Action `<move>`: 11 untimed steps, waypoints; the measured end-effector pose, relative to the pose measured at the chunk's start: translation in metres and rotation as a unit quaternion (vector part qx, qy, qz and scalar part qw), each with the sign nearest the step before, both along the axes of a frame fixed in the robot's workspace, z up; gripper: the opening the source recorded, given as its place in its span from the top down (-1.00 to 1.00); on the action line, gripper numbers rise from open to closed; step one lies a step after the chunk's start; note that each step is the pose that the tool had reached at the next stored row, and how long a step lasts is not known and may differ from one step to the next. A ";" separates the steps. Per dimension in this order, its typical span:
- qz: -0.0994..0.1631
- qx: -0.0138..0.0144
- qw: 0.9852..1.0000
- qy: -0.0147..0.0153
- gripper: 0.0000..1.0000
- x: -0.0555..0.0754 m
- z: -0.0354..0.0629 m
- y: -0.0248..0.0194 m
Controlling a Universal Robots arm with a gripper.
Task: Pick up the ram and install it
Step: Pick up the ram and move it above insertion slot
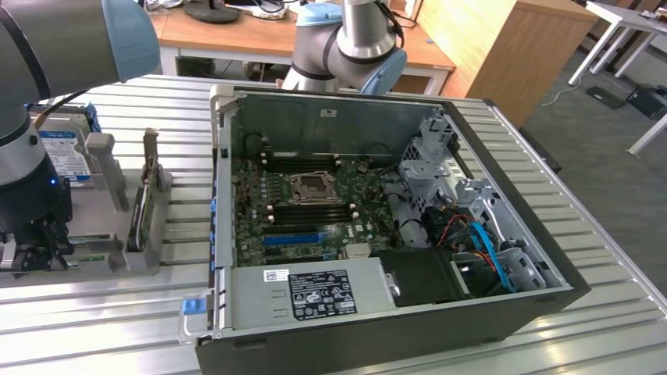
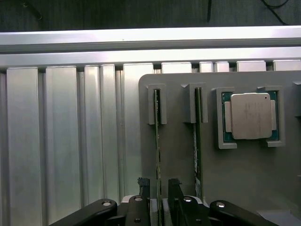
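Exterior view: the gripper [image 1: 31,246] hung low over the grey holder [image 1: 140,250], beside the open computer case [image 1: 417,336]. Wrist view: released jaws straddled the ram [image 2: 157,141], which stood edge-on in the holder's slot, apparently not yet pinched.

Power supply label [image 1: 315,292]: showing white print on black, too small for reading.
White sticker [image 1: 275,274]: showing dark marks, not legible.
Hard drive label [image 1: 59,150]: showing blue and white, wording not legible.
Readable text: none anywhere.
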State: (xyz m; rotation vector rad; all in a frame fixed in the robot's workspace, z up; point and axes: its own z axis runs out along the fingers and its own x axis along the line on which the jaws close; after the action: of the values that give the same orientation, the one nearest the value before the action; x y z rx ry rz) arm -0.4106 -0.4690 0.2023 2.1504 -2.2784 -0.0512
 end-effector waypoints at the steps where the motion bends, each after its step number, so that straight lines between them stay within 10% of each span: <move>1: 0.000 0.000 1.000 0.000 0.40 0.000 0.0000 0.0000; 11: 0.000 0.000 1.000 0.000 0.58 0.000 -0.0001 0.0000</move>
State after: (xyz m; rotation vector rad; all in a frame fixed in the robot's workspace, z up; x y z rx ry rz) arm -0.4106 -0.4689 0.2022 2.1506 -2.2785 -0.0512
